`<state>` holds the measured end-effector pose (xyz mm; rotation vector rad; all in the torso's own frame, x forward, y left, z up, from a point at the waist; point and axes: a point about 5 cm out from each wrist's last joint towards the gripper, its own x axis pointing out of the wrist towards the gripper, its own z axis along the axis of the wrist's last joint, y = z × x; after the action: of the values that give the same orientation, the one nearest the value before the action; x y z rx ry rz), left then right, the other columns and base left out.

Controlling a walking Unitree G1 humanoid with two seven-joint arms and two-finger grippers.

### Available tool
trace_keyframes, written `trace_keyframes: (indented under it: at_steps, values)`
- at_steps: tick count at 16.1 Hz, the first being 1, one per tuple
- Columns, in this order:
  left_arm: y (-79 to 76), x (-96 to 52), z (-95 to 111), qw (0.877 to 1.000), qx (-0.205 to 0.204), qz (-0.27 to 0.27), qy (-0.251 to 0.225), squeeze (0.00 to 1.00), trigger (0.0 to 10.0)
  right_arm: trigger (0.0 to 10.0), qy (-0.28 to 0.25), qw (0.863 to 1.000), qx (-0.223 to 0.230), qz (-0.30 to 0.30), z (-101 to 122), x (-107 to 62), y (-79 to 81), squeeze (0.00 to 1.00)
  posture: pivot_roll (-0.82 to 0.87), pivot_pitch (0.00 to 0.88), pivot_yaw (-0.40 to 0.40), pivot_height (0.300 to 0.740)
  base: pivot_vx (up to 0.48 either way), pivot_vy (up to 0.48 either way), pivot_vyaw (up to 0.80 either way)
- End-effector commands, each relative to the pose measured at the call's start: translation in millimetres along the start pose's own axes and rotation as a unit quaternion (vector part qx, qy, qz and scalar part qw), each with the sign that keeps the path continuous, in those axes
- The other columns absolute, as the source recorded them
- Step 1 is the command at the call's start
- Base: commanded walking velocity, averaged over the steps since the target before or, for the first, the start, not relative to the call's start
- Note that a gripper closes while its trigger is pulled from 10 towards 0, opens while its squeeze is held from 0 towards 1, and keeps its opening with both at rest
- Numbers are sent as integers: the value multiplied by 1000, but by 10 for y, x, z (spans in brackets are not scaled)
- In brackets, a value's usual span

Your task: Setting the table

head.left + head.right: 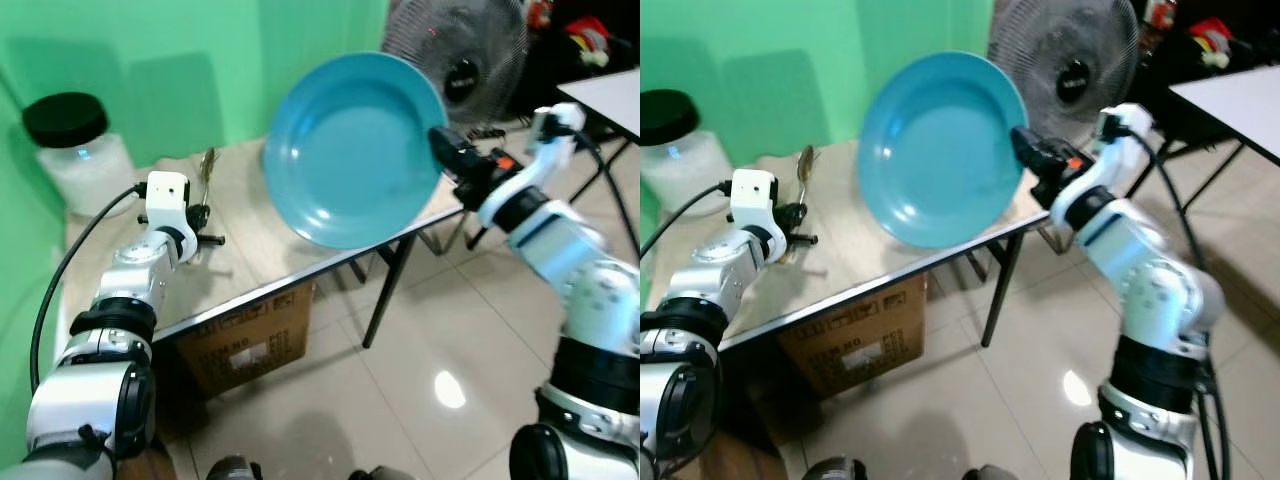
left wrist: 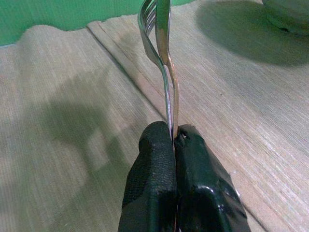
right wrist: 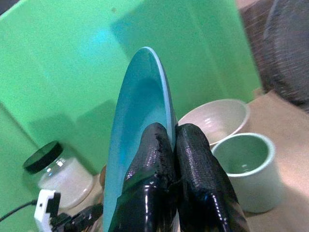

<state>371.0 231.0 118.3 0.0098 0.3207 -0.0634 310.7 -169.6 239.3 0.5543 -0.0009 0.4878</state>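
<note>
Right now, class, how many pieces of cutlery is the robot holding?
2: a fork and a spoon, pressed together between the left gripper's fingers above the table. More may be hidden.

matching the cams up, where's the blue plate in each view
Left eye: plate upper centre, held on edge over the table.
Right eye: plate upper centre-left.
Left wrist: not in it.
Right wrist: plate edge-on, centre, in the right gripper.
Shared landmark: black-lidded jar.

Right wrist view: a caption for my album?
Right gripper pinches a blue plate by its rim.
</note>
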Motion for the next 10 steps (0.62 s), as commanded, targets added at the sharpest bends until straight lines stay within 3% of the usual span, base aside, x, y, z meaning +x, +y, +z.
trace_keyframes:
  at_steps: [1, 2, 3, 9, 10]
  values:
    - [44, 6, -13, 1000, 5, 14, 9, 0, 10000, 0, -16, 1000, -11, 7, 100, -85, 62, 0, -147, 80, -36, 740, 0, 0, 0]
    - [55, 5, -15, 1000, 2, 13, 9, 0, 10000, 0, -16, 1000, -12, 6, 101, -103, 66, 0, -147, 80, -36, 740, 0, 0, 0]
    - [58, 10, -14, 1000, -5, 10, 8, 1000, 10000, 0, -14, 1000, -12, 2, 104, -126, 72, 0, -145, 81, -32, 740, 0, 0, 0]
    - [289, -44, 116, 998, 45, 39, -3, 1000, 10000, 0, -16, 1000, 2, -6, 32, -165, 101, 0, -101, 55, -10, 740, 0, 0, 0]
    - [363, -68, 189, 997, 63, 49, -17, 412, 10000, 0, -16, 1000, 4, -1, 31, -179, 102, 0, -92, 48, -6, 740, 0, 0, 0]
